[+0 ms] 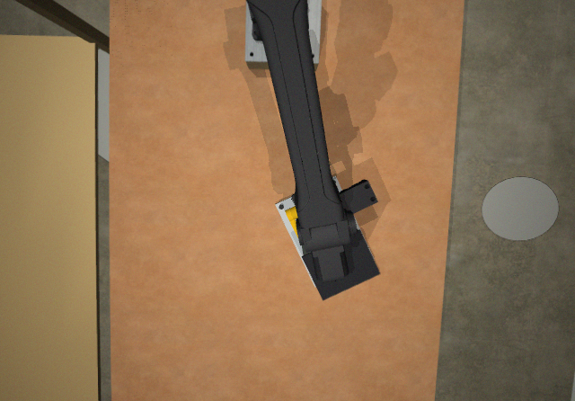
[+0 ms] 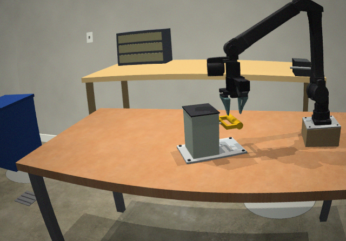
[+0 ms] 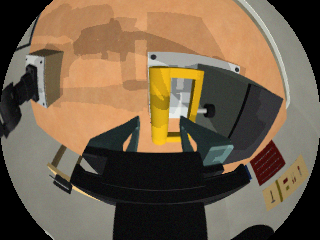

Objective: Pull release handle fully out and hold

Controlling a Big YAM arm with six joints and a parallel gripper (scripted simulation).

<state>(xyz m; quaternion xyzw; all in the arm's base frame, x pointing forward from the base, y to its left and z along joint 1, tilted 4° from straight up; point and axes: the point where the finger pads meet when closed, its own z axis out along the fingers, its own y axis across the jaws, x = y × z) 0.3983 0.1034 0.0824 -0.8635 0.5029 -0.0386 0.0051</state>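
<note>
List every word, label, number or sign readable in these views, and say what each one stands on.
No text reads clearly in any view.
Dark red label on the gripper body, wrist view: lines of print, too blurred to read.
Tan label beside it: a few dark marks, too small to read.
Grey box with the yellow release handle: no markings visible.
White wall plate: no text visible.
Drawer unit on the back table: no labels visible.

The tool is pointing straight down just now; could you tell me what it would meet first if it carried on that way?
Most likely the yellow release handle: the open tool hangs just above its grip, fingers either side.
</note>
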